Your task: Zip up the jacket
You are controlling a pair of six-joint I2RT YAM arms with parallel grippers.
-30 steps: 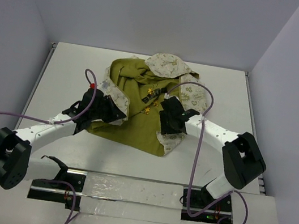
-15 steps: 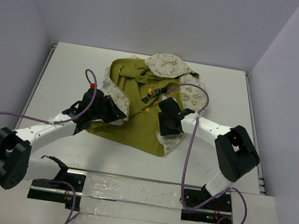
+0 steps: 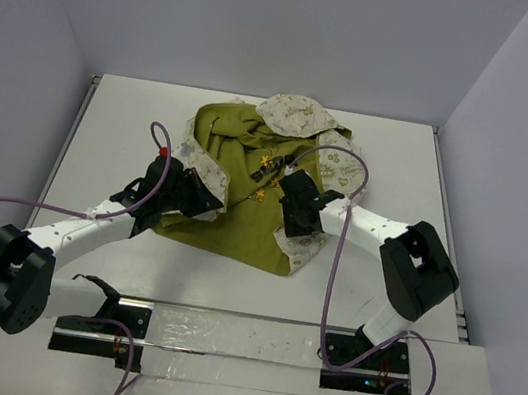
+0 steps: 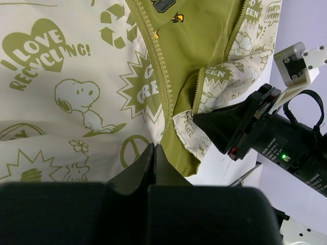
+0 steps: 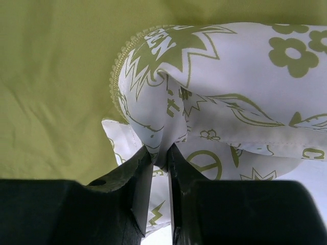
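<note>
The jacket (image 3: 244,194) lies open on the counter (image 3: 126,114), in the middle and toward the far side. Its olive lining faces up, and the cream printed panels are folded in along the left and right edges. The hood (image 3: 298,114) is at the far end, cream side showing.

The left gripper (image 3: 205,198) sits at the near left corner of the jacket, on the left front panel. In the left wrist view its fingers (image 4: 135,171) are pressed together on the panel's near edge, where cream cloth meets olive lining. One half of the zipper (image 4: 156,56) runs from that spot toward the far end, and its teeth are unjoined. The other half lies apart from it to the right, along the opposite panel.

The right gripper (image 3: 291,228) is at the near right corner, on the right front panel. It is across the lining from the left gripper and well apart from it. In the right wrist view its fingers (image 5: 138,178) pinch a bunched fold of cream cloth. The fold rises between them, and zipper teeth curve along its left edge beside the flat lining.

A purple cable (image 3: 335,260) loops along each arm.
</note>
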